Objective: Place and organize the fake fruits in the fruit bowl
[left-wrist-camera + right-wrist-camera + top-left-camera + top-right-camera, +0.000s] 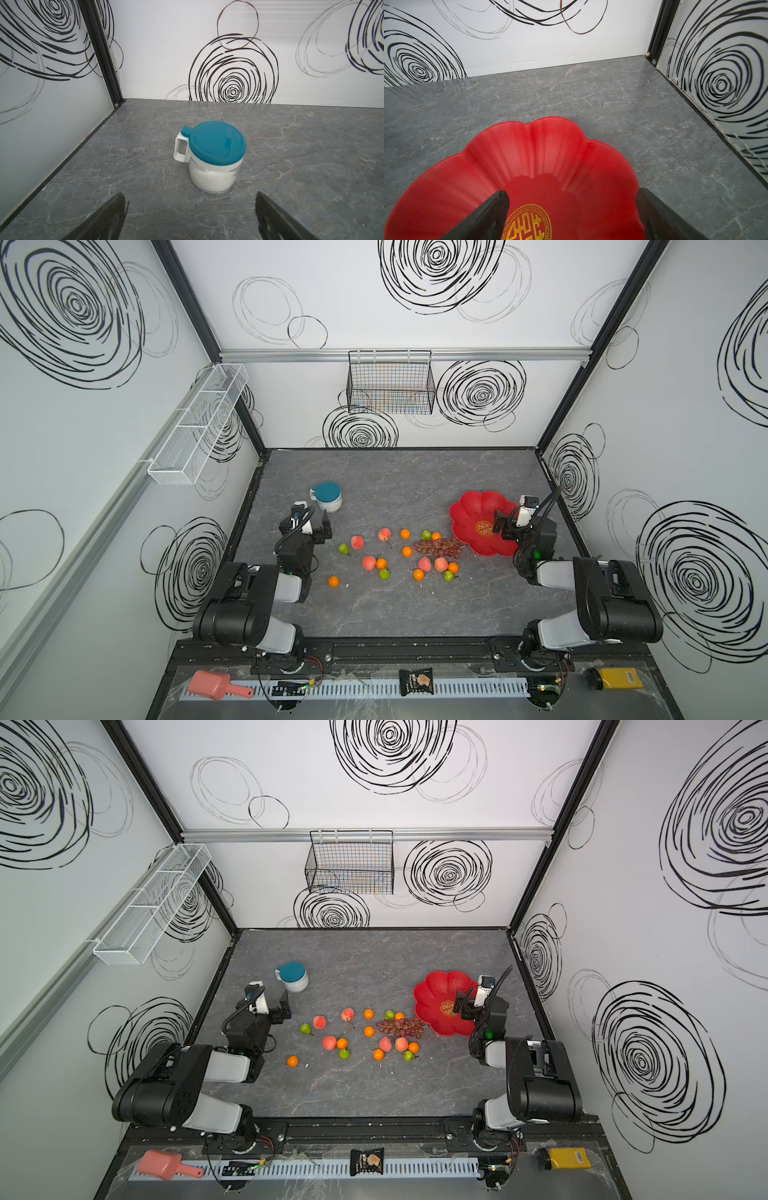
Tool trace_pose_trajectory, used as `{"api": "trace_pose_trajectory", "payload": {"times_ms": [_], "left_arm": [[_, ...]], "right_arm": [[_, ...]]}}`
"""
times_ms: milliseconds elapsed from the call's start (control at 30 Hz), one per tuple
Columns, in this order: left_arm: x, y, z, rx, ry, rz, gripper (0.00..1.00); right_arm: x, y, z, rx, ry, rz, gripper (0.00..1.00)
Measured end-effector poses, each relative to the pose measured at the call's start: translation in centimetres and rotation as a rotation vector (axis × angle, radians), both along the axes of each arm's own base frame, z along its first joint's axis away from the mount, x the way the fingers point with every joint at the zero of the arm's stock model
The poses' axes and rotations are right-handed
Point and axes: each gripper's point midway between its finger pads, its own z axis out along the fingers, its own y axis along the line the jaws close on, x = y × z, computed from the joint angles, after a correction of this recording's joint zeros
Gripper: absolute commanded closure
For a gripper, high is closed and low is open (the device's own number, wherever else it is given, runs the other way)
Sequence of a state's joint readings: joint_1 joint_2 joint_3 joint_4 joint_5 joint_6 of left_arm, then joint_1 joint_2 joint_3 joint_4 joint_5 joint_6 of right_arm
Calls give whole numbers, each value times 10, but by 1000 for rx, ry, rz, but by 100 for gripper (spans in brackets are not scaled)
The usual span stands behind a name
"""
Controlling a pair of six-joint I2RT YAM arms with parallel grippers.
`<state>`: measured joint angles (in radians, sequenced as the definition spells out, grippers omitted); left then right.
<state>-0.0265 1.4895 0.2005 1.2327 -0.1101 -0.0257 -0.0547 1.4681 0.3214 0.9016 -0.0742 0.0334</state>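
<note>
left pincer (190, 199): jaws wide apart, gripping nothing, low over the left side of the tabletop (311, 166). a white mug (212, 176) with a teal lid (216, 143) stands upright just beyond the fingertips on the far side, apart from them.

right pincer (572, 193): jaws wide apart, gripping nothing, held over the right part of the red bowl (539, 149). the gold emblem (529, 224) at the bowl's centre shows between the two fingers. whether they touch the bowl cannot be told.

the bowl sits level on the right side of the tabletop.

fruits (368, 562): all lie on the tabletop in a loose scatter between the two arms, left of the bowl.
- the grape bunch (442, 547) lies nearest, its right end just beside the bowl's near-left rim; contact cannot be told.
- six oranges (407, 551), five peaches (424, 563) and four pears (343, 548) lie mixed together, several touching or just beside one another.
- one lone orange (333, 581) lies apart at the near left, close to the left arm.
</note>
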Motion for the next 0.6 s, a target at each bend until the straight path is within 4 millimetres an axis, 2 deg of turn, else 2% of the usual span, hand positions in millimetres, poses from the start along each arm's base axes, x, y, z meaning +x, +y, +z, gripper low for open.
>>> {"api": "trace_pose_trajectory", "payload": {"times_ms": [600], "left_arm": [[0,-1,2,-4,-7,-13,1]], "right_arm": [[0,0,0,0,0,1,0]]}}
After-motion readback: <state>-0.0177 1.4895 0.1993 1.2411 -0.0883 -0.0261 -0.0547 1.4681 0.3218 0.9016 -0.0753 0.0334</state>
